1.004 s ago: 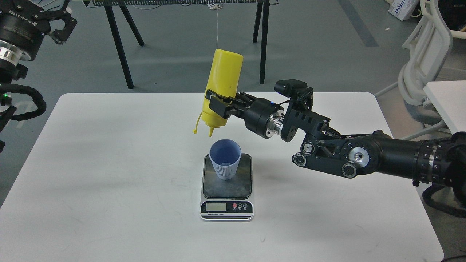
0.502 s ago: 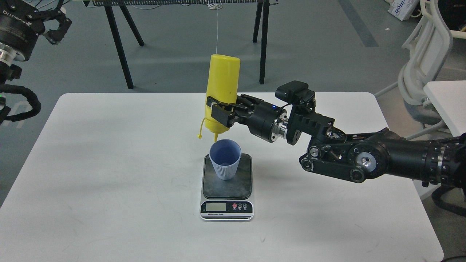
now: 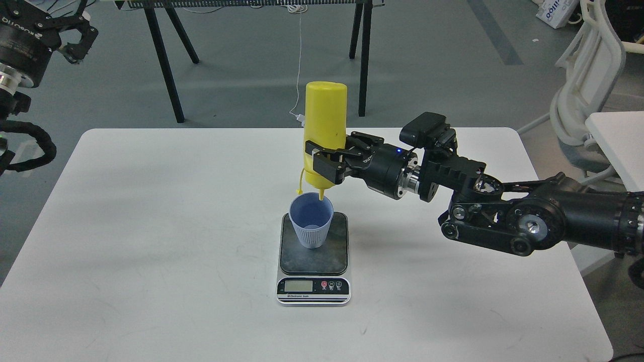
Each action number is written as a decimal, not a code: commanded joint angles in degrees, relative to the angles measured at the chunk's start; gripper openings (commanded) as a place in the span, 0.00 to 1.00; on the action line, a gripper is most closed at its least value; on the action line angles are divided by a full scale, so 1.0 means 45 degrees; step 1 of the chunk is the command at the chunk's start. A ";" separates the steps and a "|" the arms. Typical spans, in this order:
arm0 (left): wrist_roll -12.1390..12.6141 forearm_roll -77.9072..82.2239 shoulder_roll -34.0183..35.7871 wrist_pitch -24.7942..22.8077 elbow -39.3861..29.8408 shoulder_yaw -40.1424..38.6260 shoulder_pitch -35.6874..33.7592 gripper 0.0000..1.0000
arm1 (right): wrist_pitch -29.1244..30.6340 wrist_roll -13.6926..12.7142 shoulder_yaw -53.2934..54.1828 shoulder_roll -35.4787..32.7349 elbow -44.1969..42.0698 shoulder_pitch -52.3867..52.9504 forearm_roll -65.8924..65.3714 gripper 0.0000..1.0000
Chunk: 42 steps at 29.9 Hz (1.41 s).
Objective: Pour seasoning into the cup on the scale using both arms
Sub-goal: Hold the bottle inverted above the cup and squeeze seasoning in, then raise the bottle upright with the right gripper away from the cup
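Observation:
The yellow seasoning bottle (image 3: 325, 120) is held upside down, nearly vertical, with its cone nozzle pointing down at the far rim of the light blue ribbed cup (image 3: 311, 220). Its tethered cap hangs at the left of the nozzle. My right gripper (image 3: 324, 163) is shut on the bottle's lower body. The cup stands upright on the dark plate of the scale (image 3: 314, 274), whose LCD and three buttons face me. My left gripper (image 3: 75, 35) is raised at the top left, off the table, its fingers apart and empty.
The white table (image 3: 151, 226) carries only the scale and cup. Black table legs (image 3: 161, 60) stand behind it on the grey floor. A white chair (image 3: 588, 95) and another white table edge (image 3: 619, 141) are at the right.
My right gripper has moved the bottle right and down and turned it from tilted to nearly vertical, bringing the nozzle down to the cup's rim. The left arm barely moved.

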 commanded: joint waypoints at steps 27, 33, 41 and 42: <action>0.0014 -0.0007 0.0000 -0.0017 -0.0022 -0.0055 0.0053 1.00 | -0.0789 -0.0022 0.0267 0.0138 -0.0333 -0.0293 0.0427 0.40; 0.0014 -0.0007 0.0058 -0.0036 -0.0022 -0.0075 0.0053 1.00 | -0.0673 -0.0002 0.2725 -0.1852 0.0680 -0.1443 0.2203 0.40; 0.0034 -0.0007 0.0059 -0.0017 -0.0022 -0.0055 0.0053 0.99 | 0.0284 -0.0237 0.6440 -0.4898 0.2868 -0.3885 0.7864 0.41; 0.0034 0.0012 0.0039 -0.0017 -0.0022 -0.0055 0.0053 1.00 | 0.0285 -0.0198 0.6654 -0.5288 0.3122 -0.4061 0.8411 0.41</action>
